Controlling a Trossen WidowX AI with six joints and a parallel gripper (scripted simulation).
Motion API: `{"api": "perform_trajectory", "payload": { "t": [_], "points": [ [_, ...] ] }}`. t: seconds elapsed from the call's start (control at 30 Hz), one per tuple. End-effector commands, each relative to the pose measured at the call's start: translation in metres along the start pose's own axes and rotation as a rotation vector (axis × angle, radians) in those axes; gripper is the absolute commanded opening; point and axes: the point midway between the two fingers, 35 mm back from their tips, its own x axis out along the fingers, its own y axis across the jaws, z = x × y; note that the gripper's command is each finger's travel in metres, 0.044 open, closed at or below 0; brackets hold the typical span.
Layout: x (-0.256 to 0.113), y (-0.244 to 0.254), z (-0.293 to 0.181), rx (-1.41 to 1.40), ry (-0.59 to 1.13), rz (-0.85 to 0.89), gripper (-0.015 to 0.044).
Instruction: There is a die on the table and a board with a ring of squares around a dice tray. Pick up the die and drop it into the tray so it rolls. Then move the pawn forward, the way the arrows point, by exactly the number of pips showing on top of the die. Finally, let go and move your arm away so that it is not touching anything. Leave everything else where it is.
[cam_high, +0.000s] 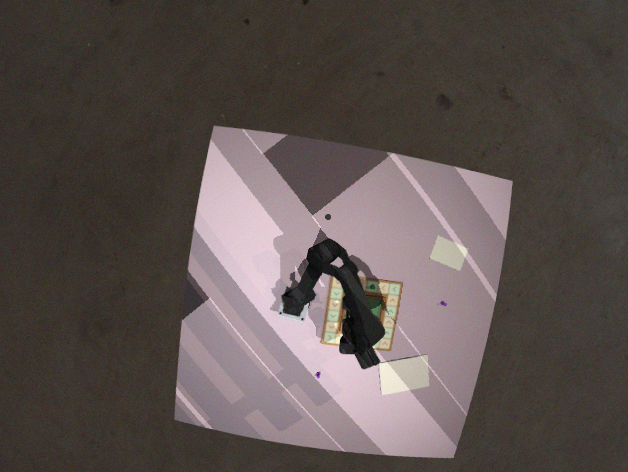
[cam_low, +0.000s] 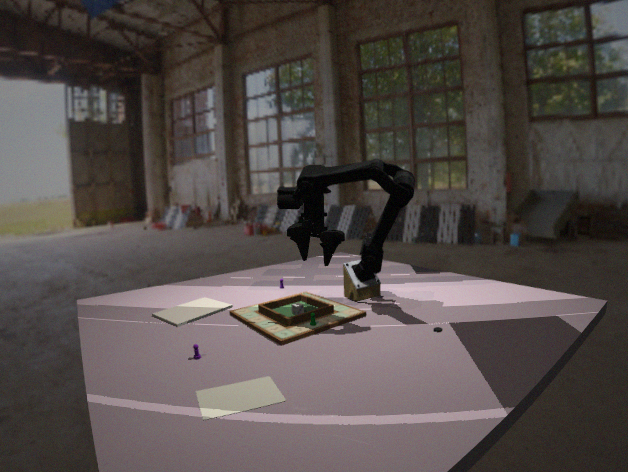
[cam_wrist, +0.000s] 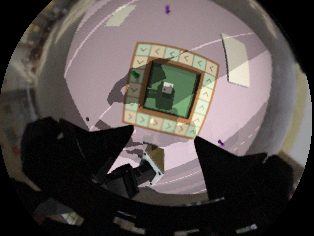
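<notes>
The green pawn (cam_high: 372, 286) (cam_low: 312, 319) (cam_wrist: 135, 74) stands upright on a board square, third from the corner in the top row of the top view. The board (cam_high: 390, 311) (cam_low: 281, 341) (cam_wrist: 206, 93) has a ring of arrowed squares around a brown-walled tray with a green floor. The pale die (cam_low: 297, 308) (cam_wrist: 168, 87) lies inside the tray; its top pips are too small to read, and my arm hides it in the top view. My gripper (cam_low: 315, 262) (cam_wrist: 164, 134) is wide open and empty, high above the board, touching nothing.
Two purple pawns (cam_high: 443, 303) (cam_high: 317, 375) (cam_low: 196, 351) (cam_low: 281, 283) stand off the board. Two pale flat sheets (cam_high: 448, 252) (cam_high: 404, 374) (cam_low: 241, 397) (cam_low: 192, 311) lie around it. A small dark disc (cam_high: 327, 216) (cam_low: 437, 329) lies beyond my arm's base.
</notes>
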Motion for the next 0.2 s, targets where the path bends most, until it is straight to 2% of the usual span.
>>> {"api": "perform_trajectory", "payload": {
  "t": [0.0, 0.03, 0.17],
  "points": [
    [-0.009, -0.005, -0.031, 0.106, 0.002, 0.042, 0.0440],
    [-0.003, -0.003, -0.009, 0.036, -0.001, 0.009, 0.0440],
    [-0.003, -0.003, -0.009, 0.036, -0.001, 0.009, 0.0440]
  ]
}}
